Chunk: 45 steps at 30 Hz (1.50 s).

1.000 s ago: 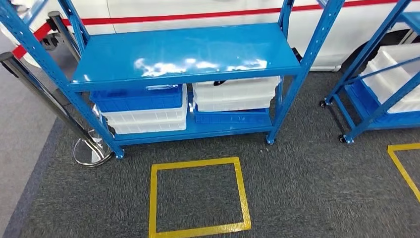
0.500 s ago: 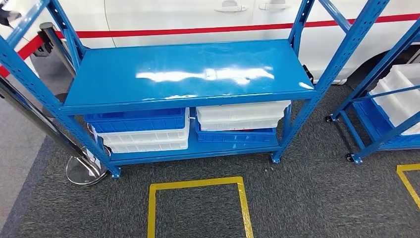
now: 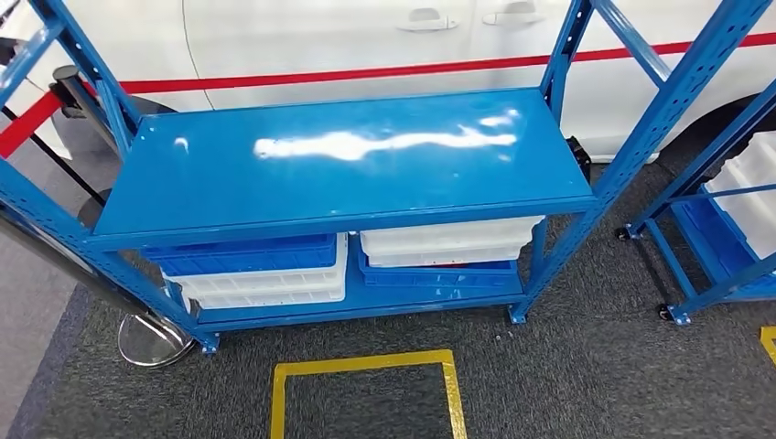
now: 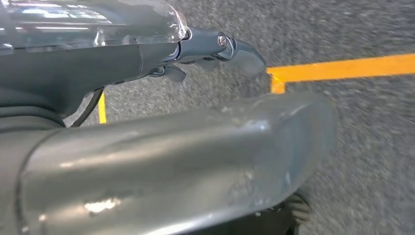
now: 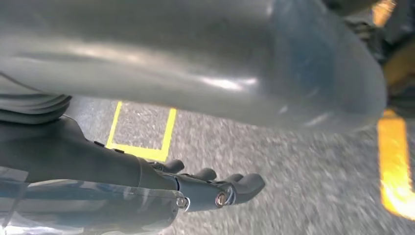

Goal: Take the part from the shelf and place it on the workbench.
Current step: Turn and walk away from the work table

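Blue shelf point(image 3: 339, 165), approach stage: no part seen on the bare top board.

Left hand point(image 4: 215, 49) and right hand point(image 5: 215, 188) hang over carpet, fingers loose, holding nothing. Risk: the part may sit hidden in the lower white bins point(image 3: 448, 242); a blind reach would strike the board.

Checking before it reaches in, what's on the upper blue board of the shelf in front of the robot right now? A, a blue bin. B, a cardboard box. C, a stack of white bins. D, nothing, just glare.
D: the upper board is bare with only light glare; the white bins and blue bin sit on the level below it.
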Tool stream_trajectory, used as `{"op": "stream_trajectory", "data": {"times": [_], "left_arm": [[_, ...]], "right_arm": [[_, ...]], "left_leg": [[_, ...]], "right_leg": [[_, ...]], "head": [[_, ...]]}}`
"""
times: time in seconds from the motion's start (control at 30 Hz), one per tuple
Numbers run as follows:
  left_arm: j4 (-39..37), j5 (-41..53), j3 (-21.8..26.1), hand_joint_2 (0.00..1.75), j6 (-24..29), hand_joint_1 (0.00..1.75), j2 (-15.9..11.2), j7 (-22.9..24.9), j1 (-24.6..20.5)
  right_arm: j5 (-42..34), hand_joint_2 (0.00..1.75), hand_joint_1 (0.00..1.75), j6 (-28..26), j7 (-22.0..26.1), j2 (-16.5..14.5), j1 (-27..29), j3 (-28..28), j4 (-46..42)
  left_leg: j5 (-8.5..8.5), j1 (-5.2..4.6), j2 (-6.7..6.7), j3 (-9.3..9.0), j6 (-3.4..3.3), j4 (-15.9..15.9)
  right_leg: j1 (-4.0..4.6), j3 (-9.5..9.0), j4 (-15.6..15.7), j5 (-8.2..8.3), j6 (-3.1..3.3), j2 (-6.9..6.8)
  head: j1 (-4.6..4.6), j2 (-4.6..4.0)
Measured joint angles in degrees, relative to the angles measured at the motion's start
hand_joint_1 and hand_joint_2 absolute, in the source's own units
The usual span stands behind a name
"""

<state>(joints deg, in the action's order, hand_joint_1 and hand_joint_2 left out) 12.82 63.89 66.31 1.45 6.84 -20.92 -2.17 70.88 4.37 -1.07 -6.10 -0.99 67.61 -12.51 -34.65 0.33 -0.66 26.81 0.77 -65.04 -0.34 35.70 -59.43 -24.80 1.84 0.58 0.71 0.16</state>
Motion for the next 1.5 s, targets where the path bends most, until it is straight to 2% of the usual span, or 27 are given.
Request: {"op": "stream_trajectory", "data": {"times": [0.07,0.1,0.13,0.17,0.23,0.27,0.3,0.37,0.43,0.47,0.5,0.57,0.6,0.63,0.67,0.73,0.77,0.8,0.83,0.9,1.17,1.2,1.3,1.33,1.5], "left_arm": [[0.0,-0.05,0.01,0.0,0.01,0.0,0.01,-0.04,-0.09],[0.01,-0.07,0.02,0.0,0.03,0.0,0.01,-0.07,-0.07],[0.01,-0.07,0.03,0.0,0.05,0.0,0.01,-0.11,-0.03],[0.01,-0.07,0.05,0.0,0.08,0.0,0.01,-0.14,0.0],[0.01,-0.07,0.1,0.0,0.11,0.0,-0.05,-0.17,0.04],[0.01,-0.06,0.14,0.0,0.12,0.0,-0.1,-0.18,0.0],[0.01,-0.05,0.2,0.0,0.14,0.0,-0.15,-0.18,-0.04],[0.01,-0.04,0.33,0.0,0.16,0.0,-0.2,-0.18,0.01],[0.01,-0.05,0.44,0.0,0.16,0.0,-0.06,-0.18,0.13],[0.01,-0.05,0.47,0.0,0.16,0.0,-0.01,-0.18,0.13],[0.01,-0.06,0.49,0.0,0.17,0.0,0.05,-0.18,0.08],[0.01,-0.07,0.57,0.0,0.2,0.0,0.02,-0.18,0.04],[0.01,-0.07,0.63,0.0,0.22,0.0,0.02,-0.18,0.04],[0.01,-0.08,0.72,0.0,0.25,0.0,0.02,-0.17,0.06],[0.01,-0.08,0.8,0.0,0.27,0.0,0.03,-0.16,0.07],[0.02,-0.07,0.96,0.0,0.4,0.0,0.04,-0.05,0.1],[0.05,-0.07,1.02,0.0,0.52,0.0,-0.03,0.04,0.08],[0.08,-0.08,1.07,0.0,0.65,0.0,-0.1,0.15,0.07],[0.12,-0.09,1.13,0.0,0.78,0.0,-0.18,0.23,0.03],[0.16,-0.11,1.26,0.0,0.9,0.0,-0.23,0.34,-0.03],[0.16,0.0,1.92,0.0,1.45,0.0,-0.17,0.5,-0.08],[0.16,0.07,2.04,0.44,1.62,0.0,-0.17,0.51,-0.09],[0.16,0.38,2.31,1.75,2.24,0.0,-0.17,1.18,-0.1],[0.16,0.45,2.36,1.75,2.42,0.0,-0.17,1.52,-0.1],[0.38,-1.66,0.48,1.75,2.51,0.0,-0.19,3.22,0.12]], "right_arm": [[0.2,0.0,0.0,0.0,0.0,0.0,-0.13,0.11,-0.01],[0.29,0.0,0.0,0.01,0.0,-0.01,-0.17,0.17,-0.01],[0.36,0.0,0.0,0.01,-0.01,-0.01,-0.18,0.21,0.0],[0.4,0.0,0.0,0.02,-0.01,-0.02,-0.17,0.25,0.01],[0.47,0.0,0.0,0.03,-0.02,-0.12,-0.15,0.32,0.01],[0.49,0.0,0.0,0.04,-0.02,-0.19,-0.17,0.36,0.02],[0.5,0.0,0.0,0.04,-0.03,-0.26,-0.24,0.42,0.02],[0.56,0.0,0.0,0.03,-0.04,-0.32,-0.36,0.51,0.02],[0.63,0.0,0.0,0.02,-0.04,-0.27,-0.38,0.56,0.01],[0.65,0.0,0.0,0.02,-0.03,-0.25,-0.38,0.57,-0.01],[0.66,0.0,0.0,0.02,-0.03,-0.22,-0.38,0.59,-0.02],[0.69,0.0,0.0,0.02,-0.02,-0.22,-0.39,0.6,-0.02],[0.71,0.0,0.0,0.02,-0.01,-0.22,-0.38,0.6,-0.01],[0.73,0.44,0.0,0.02,-0.01,-0.22,-0.38,0.6,-0.01],[0.75,0.87,0.0,-0.01,0.02,-0.22,-0.37,0.61,-0.01],[0.8,1.75,0.0,-0.44,0.01,-0.24,-0.37,0.62,-0.01],[0.81,1.75,0.0,-0.88,-0.02,-0.4,-0.39,0.65,0.02],[0.77,1.31,0.0,-1.43,-0.04,-0.56,-0.45,0.68,0.04],[0.67,0.87,0.0,-1.93,-0.03,-0.73,-0.52,0.78,0.06],[0.4,0.0,0.0,-2.63,0.11,-0.89,-0.63,1.06,0.07],[0.33,0.0,0.0,-4.01,0.57,-0.9,-0.69,1.73,0.07],[0.34,0.0,0.0,-3.98,0.58,-0.9,-0.7,1.82,0.07],[0.42,1.31,0.0,-3.84,0.47,-0.9,-0.7,2.08,0.07],[0.53,1.75,0.0,-3.81,0.3,-0.9,-0.71,2.12,0.07],[-0.15,1.75,0.0,-4.13,-1.14,-0.85,-0.49,-0.06,-0.04]], "left_leg": [[-3.34,0.09,0.16,3.97,0.46,-5.92],[-4.25,0.13,0.19,5.59,0.59,-7.6],[-3.8,0.16,0.21,6.47,0.64,-7.6],[-1.94,0.17,0.21,6.55,0.53,-5.83],[3.55,0.0,0.28,5.25,-0.18,0.65],[4.81,-0.19,0.31,4.77,-0.6,3.36],[5.52,-0.38,0.33,4.56,-1.02,4.97],[5.65,-0.58,0.3,4.71,-1.59,5.72],[7.04,-0.12,0.41,4.2,-2.21,6.57],[7.39,0.11,0.5,3.95,-2.51,7.04],[7.67,0.32,0.59,3.76,-2.74,7.4],[7.76,0.3,0.67,3.79,-2.92,7.51],[7.71,0.32,0.69,3.8,-2.86,7.49],[7.63,0.36,0.7,3.74,-2.75,7.47],[7.51,0.46,0.67,3.62,-2.56,7.43],[7.09,0.65,0.59,3.35,-1.99,7.16],[6.64,0.54,0.55,3.43,-1.71,6.7],[6.36,0.39,0.53,3.56,-1.64,6.36],[6.1,0.15,0.51,3.7,-1.62,6.14],[6.08,0.06,0.47,3.68,-1.7,6.21],[6.35,0.54,0.45,3.32,-0.46,6.92],[6.37,0.55,0.45,3.32,-0.37,6.94],[6.4,0.56,0.45,3.32,-0.2,6.96],[6.39,0.56,0.45,3.32,-0.17,6.95],[6.37,0.43,0.45,3.32,-0.13,6.92]], "right_leg": [[0.12,-0.77,0.18,-0.64,0.43,-0.03],[0.2,-1.13,0.17,-0.99,0.51,-0.01],[0.27,-1.54,0.17,-1.33,0.53,0.03],[0.35,-2.03,0.16,-1.65,0.51,0.07],[0.47,-2.97,0.15,-2.23,0.37,0.11],[0.52,-3.18,0.11,-2.4,0.22,0.15],[0.56,-3.2,0.07,-2.55,-0.03,0.17],[0.61,-3.15,0.09,-2.71,-0.64,0.23],[0.69,-3.23,-0.31,-3.35,-1.29,0.15],[0.66,-2.73,-1.59,-4.37,-1.61,0.1],[0.53,-1.65,-3.98,-5.92,-1.92,0.04],[0.01,1.75,-10.9,-9.35,-2.53,-0.05],[-0.3,3.15,-13.6,-10.1,-2.83,-0.11],[-0.61,3.72,-14.54,-9.77,-3.11,-0.19],[-0.91,3.2,-13.27,-8.37,-3.37,-0.29],[-1.47,-0.23,-6.12,-4.47,-3.9,-0.46],[-1.68,-1.74,-2.8,-3.12,-4.01,-0.39],[-1.79,-2.65,-0.76,-2.64,-3.85,-0.29],[-1.8,-2.93,-0.01,-2.74,-3.67,-0.19],[-1.58,-2.89,-0.07,-2.91,-3.02,-0.1],[-0.98,-2.92,-0.1,-3.01,-2.28,-0.12],[-0.97,-2.92,-0.1,-3.02,-2.26,-0.12],[-0.95,-2.95,-0.1,-3.03,-2.24,-0.12],[-0.95,-2.96,-0.1,-3.03,-2.24,-0.12],[-0.94,-3.0,-0.08,-3.01,-2.26,-0.12]], "head": [[-0.03,0.01],[-0.04,0.01],[-0.04,0.01],[-0.05,0.01],[-0.01,0.0],[-0.02,0.0],[-0.03,0.01],[-0.1,0.01],[-0.05,0.01],[0.1,0.01],[0.26,0.01],[0.5,0.01],[0.51,0.01],[0.5,0.01],[0.5,0.01],[0.54,-0.01],[0.65,0.0],[0.61,0.0],[0.52,0.0],[0.2,0.01],[0.14,0.0],[0.15,0.0],[0.16,0.0],[0.16,0.0],[0.16,0.01]]}}
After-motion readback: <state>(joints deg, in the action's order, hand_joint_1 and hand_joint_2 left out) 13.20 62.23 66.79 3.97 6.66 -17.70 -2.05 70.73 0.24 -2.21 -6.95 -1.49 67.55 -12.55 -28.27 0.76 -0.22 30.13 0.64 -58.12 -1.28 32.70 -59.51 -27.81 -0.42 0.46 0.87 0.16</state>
